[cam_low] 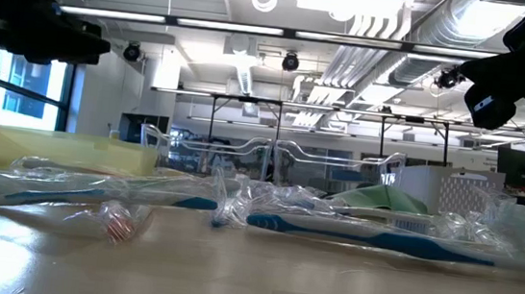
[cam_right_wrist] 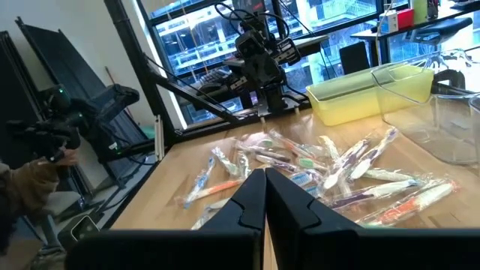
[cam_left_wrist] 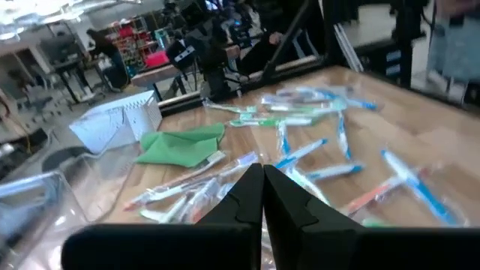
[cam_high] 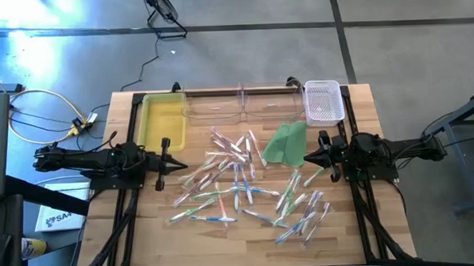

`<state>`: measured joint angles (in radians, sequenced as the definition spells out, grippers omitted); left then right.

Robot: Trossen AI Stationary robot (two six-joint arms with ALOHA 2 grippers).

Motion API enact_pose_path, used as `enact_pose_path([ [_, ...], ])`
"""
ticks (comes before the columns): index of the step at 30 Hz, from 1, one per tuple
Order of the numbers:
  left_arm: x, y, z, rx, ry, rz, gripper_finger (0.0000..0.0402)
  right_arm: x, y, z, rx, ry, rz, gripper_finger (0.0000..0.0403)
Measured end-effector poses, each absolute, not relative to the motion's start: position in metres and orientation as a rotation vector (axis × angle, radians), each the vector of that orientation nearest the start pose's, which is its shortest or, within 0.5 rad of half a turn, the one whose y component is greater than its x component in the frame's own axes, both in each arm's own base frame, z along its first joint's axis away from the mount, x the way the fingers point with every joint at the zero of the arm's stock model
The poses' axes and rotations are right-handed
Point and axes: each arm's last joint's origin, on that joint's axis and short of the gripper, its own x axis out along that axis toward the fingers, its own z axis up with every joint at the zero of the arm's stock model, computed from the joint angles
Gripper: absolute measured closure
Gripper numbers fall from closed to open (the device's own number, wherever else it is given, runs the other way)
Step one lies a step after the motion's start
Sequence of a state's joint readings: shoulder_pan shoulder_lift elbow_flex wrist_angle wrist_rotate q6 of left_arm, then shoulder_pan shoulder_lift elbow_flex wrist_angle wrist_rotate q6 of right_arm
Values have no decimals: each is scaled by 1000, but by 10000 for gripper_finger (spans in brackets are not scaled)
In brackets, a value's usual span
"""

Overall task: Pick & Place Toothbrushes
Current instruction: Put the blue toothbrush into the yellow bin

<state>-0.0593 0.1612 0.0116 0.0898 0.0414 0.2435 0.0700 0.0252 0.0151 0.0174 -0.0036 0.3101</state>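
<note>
Toothbrushes [cam_high: 239, 181] piled mid-frame, untouched; left gripper [cam_high: 164, 163] & right gripper [cam_high: 328, 155] both closed, empty. Imo open wide, grab an outlier first.

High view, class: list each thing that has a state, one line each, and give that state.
Toothbrushes: wrapped, scattered loose on the table, none held.
Yellow bin: empty.
Clear bins: empty.
White basket: empty.
Green cloth: folded, flat.
Left tool: shut, empty.
Right tool: shut, empty.
</note>
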Motion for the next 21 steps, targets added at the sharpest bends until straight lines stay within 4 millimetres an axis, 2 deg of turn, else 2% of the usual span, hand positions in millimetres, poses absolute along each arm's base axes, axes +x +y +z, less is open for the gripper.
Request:
enact_pose_path([
  [5,107,-8,166,128,25,-103,396,98,7,168,310,7,74,401],
  [21,107,-7,165,136,27,-100,396,98,7,168,310,8,73,401],
])
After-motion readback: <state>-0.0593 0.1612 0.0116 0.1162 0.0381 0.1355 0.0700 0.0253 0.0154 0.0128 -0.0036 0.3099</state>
